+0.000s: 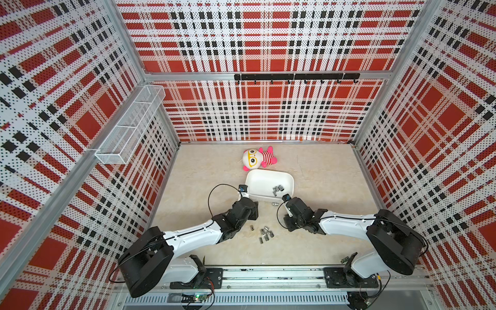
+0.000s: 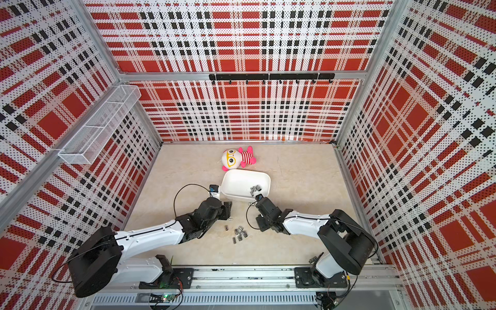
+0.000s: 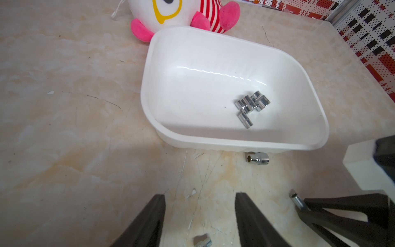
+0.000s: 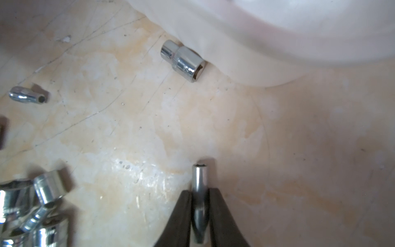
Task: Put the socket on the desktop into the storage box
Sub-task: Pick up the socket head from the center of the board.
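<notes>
Right wrist view: the right claw [image 4: 200, 193] is pressed onto a slim socket [image 4: 199, 177], pinching it along the lower part of its length. The socket's long axis runs in line with the fingers [image 4: 181, 213], and its open hex end projects beyond the tips. Whether it is already off the surface [image 4: 299, 149] cannot be told.

Governing relation: in a top view the storage box [image 1: 261, 181] lies at about 11 o'clock from the right claw, with its near wall close by. The box's long axis runs roughly 9 to 3 o'clock, so the approach crosses the near long wall. Judged requirement: rise above the rim, then travel toward 11 o'clock before release.

Left claw [image 3: 199, 197]: spread, holding nothing, positioned at 7 o'clock of the box. Both arms are near the box, but only the right one carries a load.

Remaining work: a cluster of sockets [image 1: 265, 234] lies at 6 o'clock of the box, between the two arms. A stepped socket [image 4: 182, 61] lies just beside the near wall. Several loose sockets [image 3: 250, 109] are already inside the box.

Materials:
- **Sockets:** mirror-bright chromed metal cylinders, lying on their sides and likely to roll. The held one is narrower and duller.
- **Box:** glossy white plastic, shallow, round-cornered, with a rolled rim.
- **Surface:** beige, veined and finely scratched.
- **Fingers:** matt black, tapering.
</notes>
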